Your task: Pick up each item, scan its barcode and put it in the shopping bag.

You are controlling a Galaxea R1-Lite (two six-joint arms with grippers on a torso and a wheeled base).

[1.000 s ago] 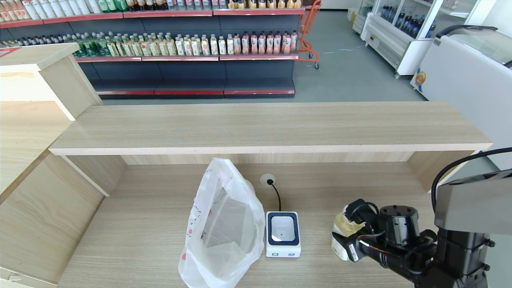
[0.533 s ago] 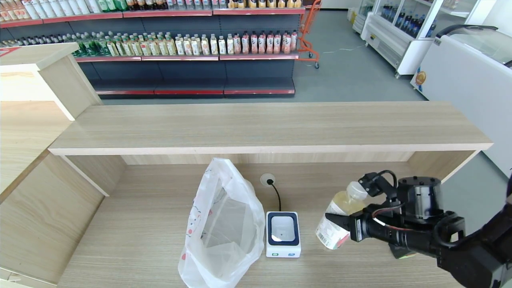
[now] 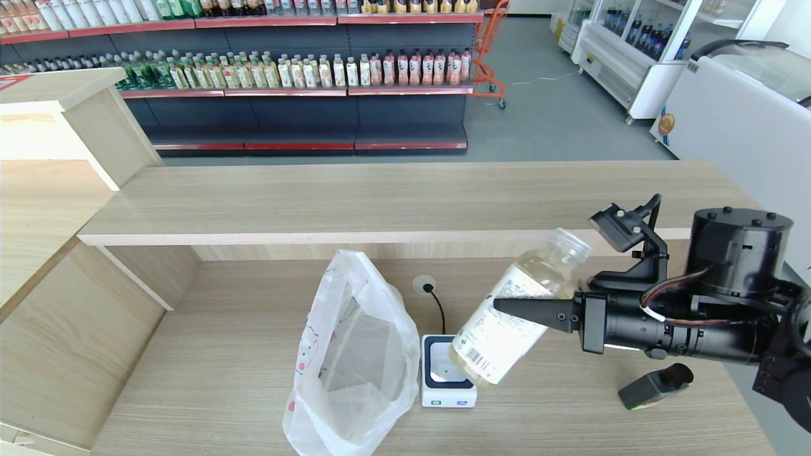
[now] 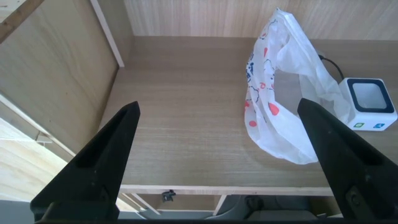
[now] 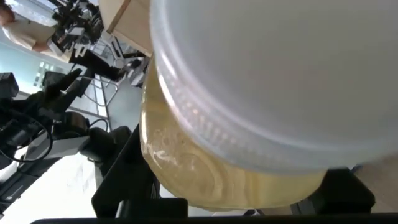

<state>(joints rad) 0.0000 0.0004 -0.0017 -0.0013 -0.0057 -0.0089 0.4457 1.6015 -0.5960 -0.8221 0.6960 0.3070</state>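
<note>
Yellow drink fills the bottle [image 3: 500, 342] that the right gripper [image 3: 521, 304] pinches across its middle, one finger lying over the label and the other hidden behind it. A second ago we had this bottle low at the right end of the counter [image 3: 222, 354]. Since then we have lifted it, carried it toward the middle and leaned it over, cap [image 3: 568, 244] up and away, base down. That base now hangs just above the scanner [image 3: 437, 396] and covers part of its window.

We judge the pick done and the scan under way. The barcode [image 3: 479, 361] shows on the side turned up toward our head, so a roll of the wrist may be needed before it reads.

Our arm's move has also uncovered a small dark object [image 3: 656, 386] on the counter. The shopping bag [image 3: 348, 361] stands open just beside the scanner, and the left gripper [image 4: 217, 106] hovers near it with fingers spread wide, holding nothing.
</note>
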